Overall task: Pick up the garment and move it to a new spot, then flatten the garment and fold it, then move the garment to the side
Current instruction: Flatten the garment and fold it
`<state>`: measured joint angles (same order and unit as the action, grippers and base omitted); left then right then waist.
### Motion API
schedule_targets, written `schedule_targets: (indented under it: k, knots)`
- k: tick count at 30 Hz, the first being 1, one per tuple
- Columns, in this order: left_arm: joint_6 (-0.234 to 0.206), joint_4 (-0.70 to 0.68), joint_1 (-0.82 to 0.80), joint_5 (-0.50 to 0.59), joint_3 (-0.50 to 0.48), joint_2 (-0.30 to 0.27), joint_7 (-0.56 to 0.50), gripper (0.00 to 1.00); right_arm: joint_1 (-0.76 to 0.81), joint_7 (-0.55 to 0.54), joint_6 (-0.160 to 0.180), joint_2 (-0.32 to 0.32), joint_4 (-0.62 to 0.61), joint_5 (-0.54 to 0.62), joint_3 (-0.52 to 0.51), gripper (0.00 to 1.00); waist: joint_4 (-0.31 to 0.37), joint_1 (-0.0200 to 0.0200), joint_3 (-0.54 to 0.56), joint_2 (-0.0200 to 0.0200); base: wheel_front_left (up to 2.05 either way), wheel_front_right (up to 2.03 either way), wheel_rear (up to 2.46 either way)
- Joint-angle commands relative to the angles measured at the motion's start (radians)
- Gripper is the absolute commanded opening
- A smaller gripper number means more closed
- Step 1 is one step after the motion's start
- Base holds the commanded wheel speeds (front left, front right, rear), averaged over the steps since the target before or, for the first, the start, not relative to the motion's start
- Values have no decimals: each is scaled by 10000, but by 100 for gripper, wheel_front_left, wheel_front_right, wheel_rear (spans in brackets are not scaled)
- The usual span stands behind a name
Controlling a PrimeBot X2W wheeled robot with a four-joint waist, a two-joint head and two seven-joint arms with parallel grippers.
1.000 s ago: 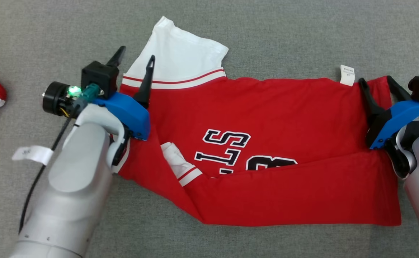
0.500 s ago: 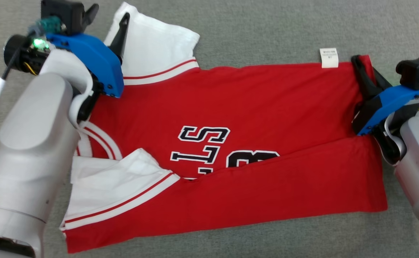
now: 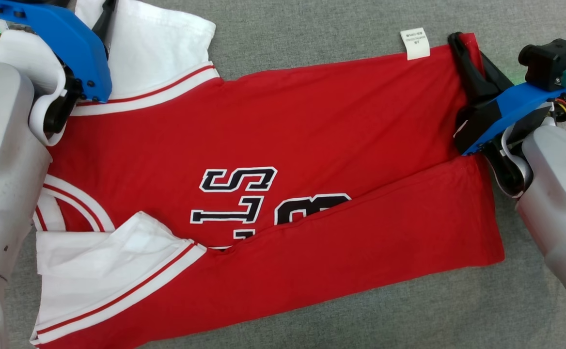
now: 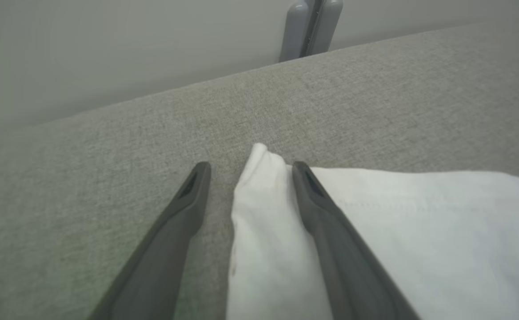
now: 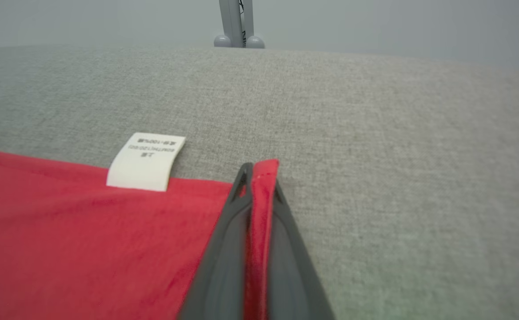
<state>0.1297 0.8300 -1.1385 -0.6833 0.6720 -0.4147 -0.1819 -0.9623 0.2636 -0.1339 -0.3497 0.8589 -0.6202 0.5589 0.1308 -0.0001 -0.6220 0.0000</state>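
**Red garment flat on bench, right corner pinched**

You have the red garment (image 3: 283,126) spread across the grey bench (image 3: 312,29). Its lower edge is folded up over the black lettering (image 3: 239,194), so part of the print is hidden. Right gripper (image 5: 259,178): jaws closed on the red hem corner, just beside the white care label (image 5: 146,162). Left gripper (image 4: 249,168): jaws apart, straddling the tip of the white sleeve (image 4: 419,231). The head view cuts its fingertips off at the top edge. The garment's lower left corner runs out of frame.
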Motion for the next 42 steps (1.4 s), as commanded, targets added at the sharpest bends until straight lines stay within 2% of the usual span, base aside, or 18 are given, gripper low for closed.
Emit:
schedule_targets:
  k: [1,2,6,10,15,22,26,32,42]
  knots:
    - [8,115,-44,-68,125,3,35,81,302,-119,58,17,364,-116,182,0,2,1,-24,0,0,0,0]
    - [8,141,-57,-57,228,-1,50,0,293,-101,58,4,352,-150,224,0,5,1,-39,0,0,0,0]
    - [8,103,-56,-216,557,-33,331,0,253,-71,59,-45,365,-334,271,0,-79,1,22,0,0,0,0]
    - [8,-216,-220,-230,839,-105,1181,0,199,-24,54,-193,190,-215,-156,0,-308,1,221,0,0,0,0]
    - [7,-578,-298,-338,1113,-10,2315,0,572,3,42,-436,-452,408,-1466,0,-771,1,629,0,0,0,0]
    - [7,-1110,396,-691,1448,53,3750,0,1919,3,34,-300,-1658,1957,-3303,0,-1378,1,1586,0,0,0,0]
    - [7,-1472,1362,-895,1600,112,4224,0,2983,5,34,-164,-2065,2491,-3874,0,-1642,1,2363,0,0,0,0]
    - [7,-2018,2979,-1096,1422,163,4459,0,4317,4,34,7,-2472,2763,-4184,0,-1859,1,3274,0,0,0,0]
    - [7,-3401,6933,-762,182,931,4477,0,6359,5,34,455,-2404,2898,-4594,0,-2081,1,4453,0,0,0,0]
